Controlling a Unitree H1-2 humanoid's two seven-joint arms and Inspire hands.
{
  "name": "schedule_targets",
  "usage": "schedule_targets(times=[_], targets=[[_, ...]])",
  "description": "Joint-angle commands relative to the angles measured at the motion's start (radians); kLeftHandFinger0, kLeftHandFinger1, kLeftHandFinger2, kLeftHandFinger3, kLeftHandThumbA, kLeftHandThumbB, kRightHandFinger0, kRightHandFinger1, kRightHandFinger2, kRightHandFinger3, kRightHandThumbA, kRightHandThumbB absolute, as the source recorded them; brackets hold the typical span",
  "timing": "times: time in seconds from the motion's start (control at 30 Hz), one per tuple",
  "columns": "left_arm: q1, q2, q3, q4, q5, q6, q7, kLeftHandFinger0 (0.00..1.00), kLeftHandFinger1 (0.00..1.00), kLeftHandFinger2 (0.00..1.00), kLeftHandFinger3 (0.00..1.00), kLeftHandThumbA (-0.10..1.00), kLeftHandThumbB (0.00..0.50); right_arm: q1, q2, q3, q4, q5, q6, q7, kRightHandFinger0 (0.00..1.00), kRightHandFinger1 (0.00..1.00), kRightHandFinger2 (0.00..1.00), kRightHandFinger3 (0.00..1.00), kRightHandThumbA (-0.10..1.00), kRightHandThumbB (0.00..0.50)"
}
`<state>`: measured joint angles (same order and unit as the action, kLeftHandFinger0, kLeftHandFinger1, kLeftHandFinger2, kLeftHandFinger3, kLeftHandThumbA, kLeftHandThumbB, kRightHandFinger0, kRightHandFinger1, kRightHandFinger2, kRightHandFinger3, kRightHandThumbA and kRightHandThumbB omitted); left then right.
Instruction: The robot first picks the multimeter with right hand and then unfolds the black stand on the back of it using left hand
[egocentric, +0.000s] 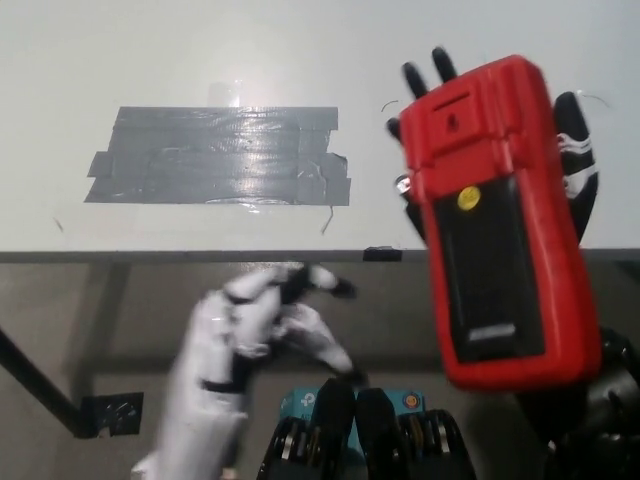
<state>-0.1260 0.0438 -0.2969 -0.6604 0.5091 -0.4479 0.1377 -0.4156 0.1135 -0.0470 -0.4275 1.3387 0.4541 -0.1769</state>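
My black right hand (570, 170) is shut on the red multimeter (495, 215) and holds it up with its back toward the camera. The black stand (488, 268) lies flat against that back, below a small yellow sticker. The fingertips, thumb and wrist of the right hand show past the red case's edges. My white left hand (262, 322) hangs blurred at the lower left, well apart from the multimeter, with its fingers spread and nothing in them.
A white table (150, 50) fills the upper picture, its front edge running across the middle. A patch of grey tape (220, 157) is stuck to the tabletop at the left. Below the edge lie the floor and a black table leg (40, 390).
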Motion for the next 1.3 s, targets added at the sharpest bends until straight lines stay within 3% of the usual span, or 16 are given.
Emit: schedule_targets(times=[0.0,0.27,0.37,0.53,0.57,0.7,0.8,0.87,0.9,0.97,1.0,1.07,1.1,1.17,1.23,1.27], targets=[[0.065,-0.006,0.062,-0.016,0.083,-0.022,0.053,1.00,1.00,1.00,1.00,1.00,0.443,-0.093,-0.001,-0.060,0.016,0.023,-0.064,-0.030,0.00,0.19,0.82,1.00,-0.10,0.103],[0.131,0.046,0.072,0.043,0.166,-0.022,0.165,1.00,1.00,1.00,1.00,1.00,0.427,-0.246,-0.073,-0.187,0.186,0.013,-0.069,-0.067,0.00,0.07,0.72,1.00,-0.10,0.105],[0.145,0.050,0.103,0.034,0.201,-0.022,0.137,1.00,1.00,1.00,1.00,1.00,0.446,-0.297,-0.106,-0.210,0.260,-0.005,-0.053,-0.051,0.00,0.11,0.69,1.00,-0.10,0.106],[0.201,0.140,0.112,0.068,0.171,-0.022,0.156,1.00,1.00,1.00,1.00,1.00,0.412,-0.391,-0.150,-0.215,0.412,-0.070,-0.042,-0.023,0.00,0.12,0.66,1.00,-0.10,0.157],[0.221,0.145,0.120,0.074,0.127,-0.022,0.131,1.00,1.00,1.00,1.00,1.00,0.436,-0.422,-0.174,-0.215,0.476,-0.104,-0.050,-0.007,0.00,0.15,0.70,1.00,-0.10,0.158],[0.255,0.138,0.134,0.086,0.208,-0.022,0.187,1.00,1.00,1.00,1.00,1.00,0.352,-0.548,-0.240,-0.226,0.725,-0.186,-0.064,-0.017,0.00,0.17,0.68,1.00,-0.10,0.136],[0.281,0.137,0.147,0.083,0.195,-0.022,0.167,1.00,1.00,1.00,1.00,1.00,0.347,-0.642,-0.299,-0.195,0.928,-0.305,-0.131,0.032,0.00,0.12,0.62,1.00,-0.10,0.107],[0.307,0.142,0.152,0.082,0.168,-0.022,0.148,1.00,1.00,1.00,1.00,1.00,0.348,-0.688,-0.309,-0.179,1.018,-0.391,-0.201,-0.011,0.00,0.08,0.66,1.00,-0.10,0.099],[0.310,0.148,0.149,0.088,0.172,-0.022,0.157,1.00,1.00,1.00,1.00,1.00,0.329,-0.708,-0.316,-0.168,1.058,-0.424,-0.229,-0.015,0.00,0.05,0.71,1.00,-0.10,0.080],[0.318,0.153,0.152,0.096,0.158,-0.022,0.147,1.00,1.00,1.00,1.00,1.00,0.341,-0.763,-0.344,-0.102,1.175,-0.562,-0.326,-0.028,0.00,0.14,0.91,1.00,-0.10,0.089],[0.335,0.151,0.154,0.093,0.145,-0.022,0.138,1.00,1.00,1.00,1.00,1.00,0.344,-0.766,-0.348,-0.080,1.194,-0.598,-0.346,-0.030,0.00,0.15,0.92,1.00,-0.10,0.089],[0.341,0.160,0.154,0.098,0.151,-0.022,0.151,1.00,1.00,1.00,1.00,1.00,0.320,-0.794,-0.361,-0.037,1.275,-0.668,-0.428,-0.022,0.00,0.27,0.89,0.97,-0.10,0.088],[0.344,0.157,0.160,0.098,0.160,-0.022,0.162,1.00,1.00,1.00,1.00,1.00,0.301,-0.810,-0.370,0.002,1.321,-0.719,-0.465,-0.034,0.00,0.35,0.82,0.80,-0.10,0.108],[0.340,0.163,0.164,0.107,0.148,-0.022,0.164,1.00,1.00,1.00,1.00,1.00,0.293,-0.837,-0.386,0.054,1.384,-0.788,-0.494,-0.067,0.00,0.38,0.76,0.69,-0.10,0.123],[0.335,0.176,0.161,0.119,0.160,-0.022,0.188,1.00,1.00,1.00,1.00,1.00,0.281,-0.855,-0.396,0.084,1.428,-0.823,-0.518,-0.078,0.00,0.35,0.75,0.73,-0.10,0.123],[0.330,0.185,0.162,0.130,0.163,-0.022,0.205,1.00,1.00,1.00,1.00,1.00,0.279,-0.869,-0.405,0.123,1.462,-0.869,-0.531,-0.103,0.00,0.29,0.70,0.80,-0.10,0.129]])
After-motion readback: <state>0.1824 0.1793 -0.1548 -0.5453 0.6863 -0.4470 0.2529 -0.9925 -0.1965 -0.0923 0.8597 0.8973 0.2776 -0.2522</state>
